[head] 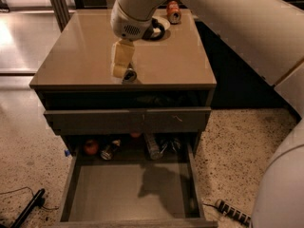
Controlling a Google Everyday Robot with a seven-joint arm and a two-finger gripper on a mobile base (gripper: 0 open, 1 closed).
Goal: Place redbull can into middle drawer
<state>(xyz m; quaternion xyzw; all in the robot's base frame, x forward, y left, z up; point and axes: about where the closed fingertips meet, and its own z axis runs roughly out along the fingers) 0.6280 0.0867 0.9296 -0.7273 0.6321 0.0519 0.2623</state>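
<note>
My gripper [122, 66] hangs over the front part of the cabinet top [85, 56]. It is open above the redbull can [129, 75], of which only the dark round end and a bit of silver side show below the cream fingers [121, 55]. The can sits on the top, near the front edge. Below, the middle drawer [128, 191] is pulled far out, with its flat grey floor bare at the front. The gripper's shadow falls on that floor.
A drawer with a scratched front panel [128, 120] is above the open one. A red object [91, 146], a can [109, 151] and a bottle [152, 146] lie at the open drawer's back. An orange-red can [173, 12] and a bowl [161, 25] stand at the top's rear. A power strip [232, 213] lies on the floor.
</note>
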